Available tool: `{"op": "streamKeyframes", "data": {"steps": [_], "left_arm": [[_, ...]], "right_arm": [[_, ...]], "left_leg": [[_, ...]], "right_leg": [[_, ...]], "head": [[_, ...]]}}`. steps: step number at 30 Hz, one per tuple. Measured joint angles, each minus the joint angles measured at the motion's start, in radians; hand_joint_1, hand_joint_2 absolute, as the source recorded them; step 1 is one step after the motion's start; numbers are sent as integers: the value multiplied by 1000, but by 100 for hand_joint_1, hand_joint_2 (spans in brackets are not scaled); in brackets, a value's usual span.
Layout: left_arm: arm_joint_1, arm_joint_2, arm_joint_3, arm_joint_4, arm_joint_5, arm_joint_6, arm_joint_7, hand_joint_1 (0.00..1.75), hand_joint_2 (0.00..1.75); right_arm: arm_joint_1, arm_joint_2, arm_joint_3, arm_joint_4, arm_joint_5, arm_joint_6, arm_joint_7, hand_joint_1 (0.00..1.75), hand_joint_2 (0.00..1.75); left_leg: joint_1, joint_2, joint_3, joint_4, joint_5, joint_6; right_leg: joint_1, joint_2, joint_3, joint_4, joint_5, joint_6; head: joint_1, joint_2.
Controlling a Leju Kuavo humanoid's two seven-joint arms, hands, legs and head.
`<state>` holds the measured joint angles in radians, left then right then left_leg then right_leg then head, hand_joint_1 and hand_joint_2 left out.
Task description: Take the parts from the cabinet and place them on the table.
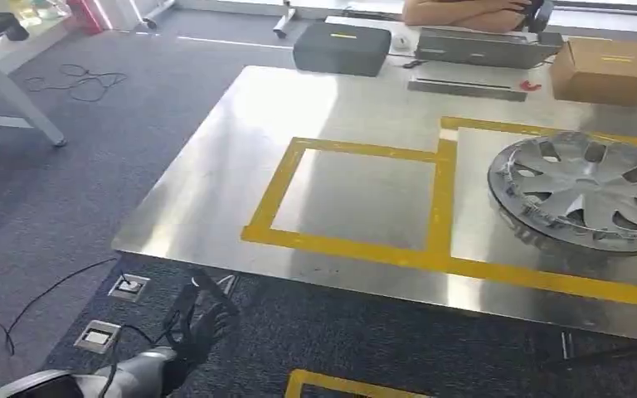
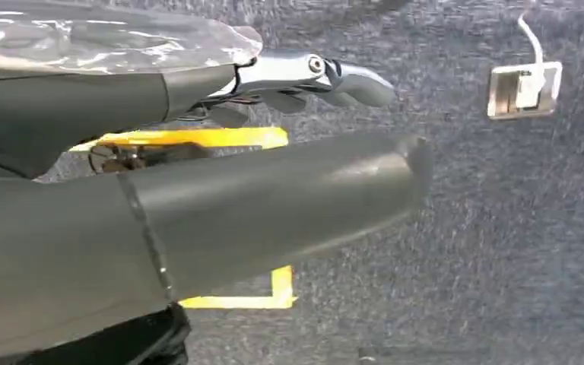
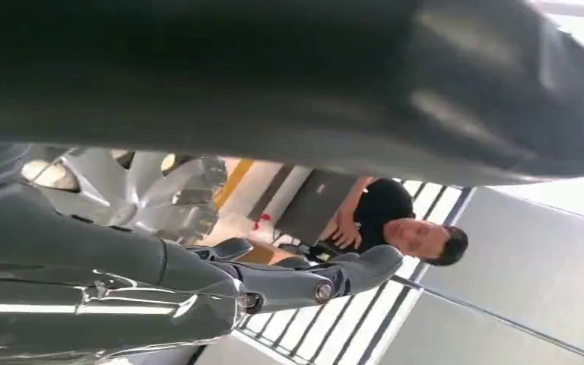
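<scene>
A silver hubcap [image 1: 582, 189] sits at the right edge of the steel table [image 1: 216, 191], inside the right yellow-taped square, its far side cut off by the picture's edge. In the right wrist view the hubcap [image 3: 141, 190] lies between the thick thumb and the outstretched fingers [image 3: 327, 277] of my right hand [image 3: 198, 228], which holds nothing. My left hand [image 1: 197, 319] hangs below the table's front edge over the carpet, fingers apart, holding nothing. The left wrist view shows the same left hand [image 2: 289, 129] above the carpet.
The left yellow-taped square [image 1: 352, 199] is bare. At the table's back stand a cardboard box [image 1: 605, 70], a dark grey case [image 1: 342, 48] and a flat grey case [image 1: 481, 46]. A person [image 1: 464, 12] sits behind them. Floor sockets [image 1: 128, 286] and cables lie near my left hand.
</scene>
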<state>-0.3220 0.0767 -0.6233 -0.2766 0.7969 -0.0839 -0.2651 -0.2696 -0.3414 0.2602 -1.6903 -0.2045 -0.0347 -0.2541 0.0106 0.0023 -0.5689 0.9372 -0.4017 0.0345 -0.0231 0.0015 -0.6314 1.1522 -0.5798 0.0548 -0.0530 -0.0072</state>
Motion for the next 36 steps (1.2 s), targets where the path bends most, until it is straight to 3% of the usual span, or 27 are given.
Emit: {"op": "streamKeyframes", "data": {"steps": [1,2,3,4,6,7,8,11,12,13,15,16,17,19,20,21,23,24,26,27,28,29,31,32,33,34,36], "left_arm": [[0,0,0,0,0,0,0,0,0],[1,-1,0,0,0,0,0,0,0],[2,-2,0,0,0,0,0,0,0],[2,-2,0,0,0,0,0,0,0],[2,-3,0,0,1,0,-1,0,0],[2,-3,0,0,3,0,-1,0,0],[2,-3,0,0,3,0,-2,0,0],[3,-2,0,0,7,0,-8,0,0],[4,2,0,0,9,1,-10,0,0],[5,1,0,0,9,2,-10,0,0],[5,1,0,0,10,3,-12,0,0],[5,1,0,0,10,5,-13,0,0],[6,2,0,0,11,5,-14,0,0],[9,2,0,0,13,7,-15,0,0],[9,1,0,0,14,10,-15,0,0],[8,1,0,0,15,10,-17,0,0],[6,4,0,0,17,11,-19,0,0],[3,5,0,0,17,11,-19,0,0],[5,5,0,0,18,11,-19,0,0],[8,4,0,0,18,11,-19,0,0],[8,3,0,0,18,11,-18,0,0],[8,5,0,0,18,11,-18,0,0],[9,4,0,0,18,12,-19,0,0],[11,4,0,0,18,12,-19,0,0],[14,3,0,0,17,12,-19,0,0],[17,2,0,0,14,12,-19,0,0],[19,0,0,0,8,12,-19,0,0]], "right_arm": [[2,0,0,0,-2,2,0,0,0],[3,0,0,0,-2,2,0,0,0],[6,1,0,0,-2,3,0,0,0],[6,2,0,0,-4,3,0,0,0],[4,2,0,0,-20,10,0,0,0],[2,3,0,0,-32,15,1,0,0],[1,4,1,0,-44,18,3,0,0],[0,5,2,4,-90,24,17,0,0],[-1,8,3,6,-103,24,21,0,0],[-4,10,5,8,-125,25,26,0,0],[-5,15,5,11,-183,29,30,0,0],[-5,16,5,14,-212,30,33,0,0],[-5,18,5,17,-240,29,36,0,0],[-5,21,6,24,-266,12,47,0,0],[-6,23,6,28,-276,0,57,0,0],[-7,24,6,32,-287,-10,64,0,0],[-13,25,6,34,-311,-13,68,0,0],[-16,26,7,36,-317,-14,68,0,0],[-17,26,8,41,-320,-16,68,0,0],[-15,26,8,44,-322,-15,68,0,0],[-11,26,8,46,-324,-10,67,0,0],[-9,26,8,48,-325,-3,63,0,0],[0,26,8,48,-317,6,43,0,0],[6,26,7,48,-309,8,36,0,0],[11,26,7,48,-304,11,31,0,0],[14,26,7,48,-301,13,29,0,0],[13,26,4,46,-294,7,28,0,0]], "left_leg": [[-2,1,-12,1,8,1],[-3,1,-24,1,17,0],[-4,1,-35,1,26,-1],[-4,0,-49,3,36,-3],[-3,0,-69,8,52,-12],[-5,-1,-76,11,58,-19],[-9,0,-81,15,66,-24],[-7,-1,-80,2,97,-44],[-5,-2,-85,5,92,-49],[-3,-3,-101,35,42,-53],[0,-3,-147,176,-100,-58],[0,-3,-169,265,-148,-62],[0,-3,-180,332,-157,-64],[0,-3,-149,346,-97,-63],[0,-3,-104,293,-58,-59],[0,-3,-39,206,-40,-52],[-10,-6,100,14,-74,-40],[-10,-5,107,-18,-83,-34],[-19,-6,94,-14,-66,-23],[-12,-4,87,-25,-53,-10],[-11,2,77,-25,-41,-2],[-11,2,64,-25,-31,9],[-13,3,38,-25,-9,14],[-13,3,25,-24,1,14],[-13,3,11,-22,11,12],[-13,4,-5,-20,21,10],[-11,5,-37,-10,40,2]], "right_leg": [[0,0,-19,75,-37,4],[0,0,-23,120,-47,6],[0,0,-6,119,-29,6],[0,0,33,72,10,6],[-1,-2,148,-98,77,4],[0,-2,203,-181,60,1],[5,1,227,-235,51,-5],[13,2,196,-220,68,-28],[1,-4,185,-227,83,-44],[3,-7,176,-227,94,-51],[6,-7,148,-226,121,-62],[7,-7,128,-224,136,-64],[9,-7,109,-222,149,-63],[10,-7,78,-219,171,-60],[12,-7,63,-218,181,-58],[13,-7,53,-218,191,-55],[18,-7,40,-213,203,-45],[16,-8,37,-214,216,-39],[9,-9,32,-221,237,-26],[13,-7,24,-222,241,-19],[6,-5,13,-204,205,-18],[6,-5,-4,-150,139,-15],[6,-5,-44,20,17,-9],[5,-5,-54,89,-8,-6],[5,-5,-51,126,-1,-4],[4,-5,-28,121,34,-3],[2,-5,70,-1,111,-2]], "head": [[1,0],[2,0],[1,0],[2,0],[3,0],[4,0],[3,0],[-4,0],[1,0],[2,0],[-8,0],[-9,0],[-12,0],[-13,0],[-14,0],[-15,0],[-19,0],[-16,0],[-15,0],[-10,0],[-10,0],[-3,0],[1,0],[3,0],[4,0],[4,0],[3,0]]}}
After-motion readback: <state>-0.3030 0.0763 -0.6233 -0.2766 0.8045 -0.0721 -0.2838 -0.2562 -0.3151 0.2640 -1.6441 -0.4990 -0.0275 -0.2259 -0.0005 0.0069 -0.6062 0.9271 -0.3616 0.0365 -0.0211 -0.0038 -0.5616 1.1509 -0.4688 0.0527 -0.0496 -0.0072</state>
